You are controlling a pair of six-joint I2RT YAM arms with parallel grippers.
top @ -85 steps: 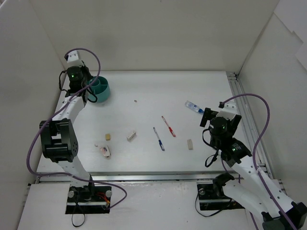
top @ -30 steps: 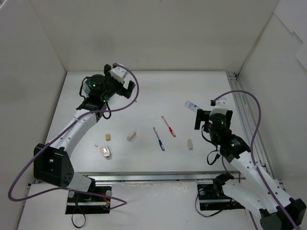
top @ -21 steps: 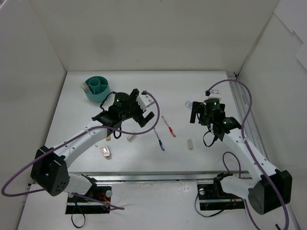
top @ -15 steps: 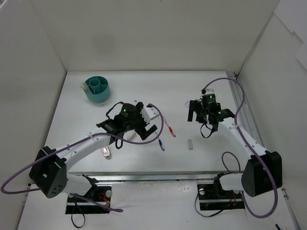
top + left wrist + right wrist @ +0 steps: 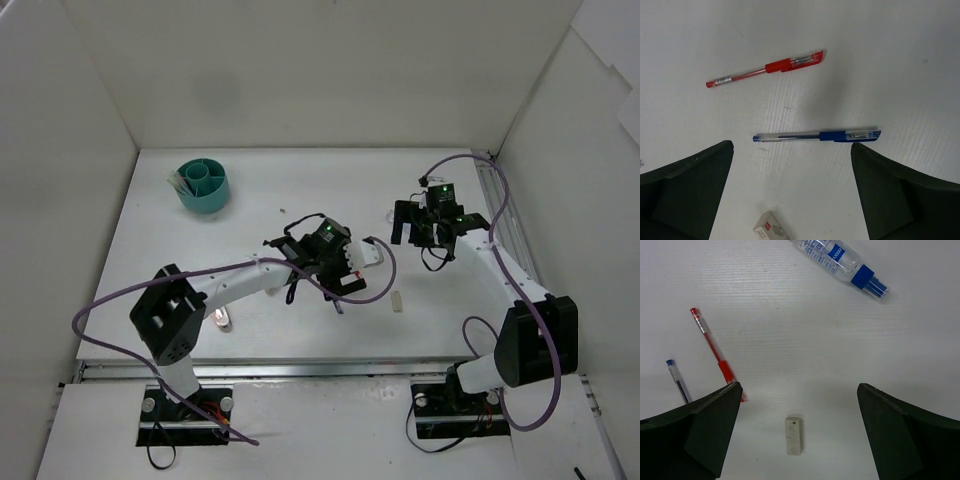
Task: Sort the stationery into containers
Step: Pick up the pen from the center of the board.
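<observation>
The teal cup (image 5: 205,187) stands at the back left with pale sticks in it. My left gripper (image 5: 336,279) hangs open over the pens in the middle of the table. In the left wrist view the blue pen (image 5: 817,136) lies just ahead of my open left gripper (image 5: 791,150), and the red pen (image 5: 765,67) lies farther on. A wrapped eraser (image 5: 769,232) lies between the fingers. My right gripper (image 5: 424,232) is open above a beige eraser (image 5: 793,435). The blue-white tube (image 5: 837,262) lies ahead of my right gripper (image 5: 797,390), with the red pen (image 5: 717,357) to its left.
The beige eraser (image 5: 397,300) lies right of the pens. A red-and-white eraser (image 5: 218,318) lies near the front left. White walls (image 5: 90,120) close in the table on three sides. A metal rail (image 5: 500,215) runs along the right edge.
The left arm has swung from beside the teal cup across to the pens in the middle. The right arm has stretched away from its base toward the tube. The left gripper has opened, and the right one stayed open.
</observation>
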